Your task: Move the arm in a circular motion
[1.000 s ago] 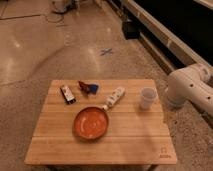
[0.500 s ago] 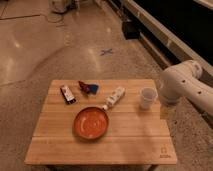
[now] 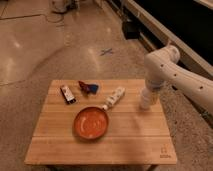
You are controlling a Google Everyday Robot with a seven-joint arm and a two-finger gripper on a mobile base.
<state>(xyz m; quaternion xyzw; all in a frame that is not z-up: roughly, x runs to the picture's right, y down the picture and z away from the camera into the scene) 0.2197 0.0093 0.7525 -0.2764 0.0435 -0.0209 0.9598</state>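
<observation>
1. Arm [image 3: 172,75], big and white, comes in from the right side of the room. It has fat, smooth tubes and a round joint at the top.
2. From that joint it bends down to the right part of the wooden tabletop [image 3: 130,140].
3. At the low end of the arm is the gripper [image 3: 151,89]. It hangs right over a small white cup [image 3: 145,103]. I cannot tell if it is open or closed, or if it has hold of anything.
4. An orange-red bowl [image 3: 91,123] sits near the middle of the tabletop.
5. A white bottle [image 3: 115,97] lies on its side just beside the bowl, between the bowl and the cup.
6. A small dark and white packet [image 3: 67,94] lies at the back left. A red and blue bag [image 3: 87,87] lies near it.
7. The words on these things are too small to read.
8. A little dark mark [image 3: 163,151] is on the front right corner of the tabletop. I cannot read that either.
9. A blue cross [image 3: 106,51] is stuck on the shiny floor behind.
</observation>
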